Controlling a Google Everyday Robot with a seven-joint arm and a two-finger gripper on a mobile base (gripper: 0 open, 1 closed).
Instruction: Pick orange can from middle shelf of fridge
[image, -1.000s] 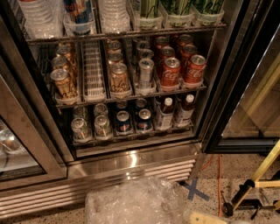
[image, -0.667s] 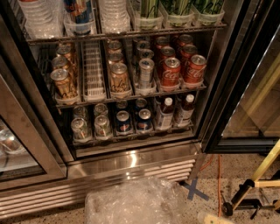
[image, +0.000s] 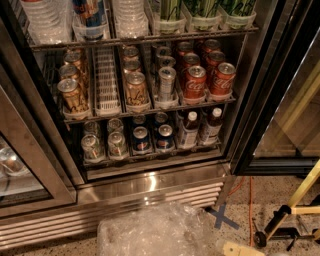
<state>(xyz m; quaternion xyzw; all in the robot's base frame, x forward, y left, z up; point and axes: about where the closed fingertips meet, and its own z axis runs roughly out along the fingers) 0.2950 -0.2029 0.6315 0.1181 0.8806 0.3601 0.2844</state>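
Gripper: a cream tip at the bottom edge of the view, right of middle, well apart from the cans. Whether its grip is released or clenched cannot be told.
Change: more of that tip shows than a second ago. Cans and bottles stand as they did.
Floor: crumpled clear plastic lies before the grille, with a blue tape cross to its right.
Fridge: steel sill above the grille, racks of drinks behind.
Lower rack: silver cans at left, blue cans in the middle, white-capped bottles at right. Their labels are unreadable.
Middle bench: wire rack with a steel front rail.
Orange can: upright at the bench's front left corner, with dark script too small to read. Like cans stand behind it toward the back edge.
White ribbed lane: just right of that row.
Other brownish-orange cans: next lane right, at the front edge.
Silver-grey can: front edge, right of middle, no legible writing.
Coca-Cola cans: two side by side at the front right corner, white "Coca-Cola" script legible, more red cans behind.
Top rack: clear bottles, labels not legible.
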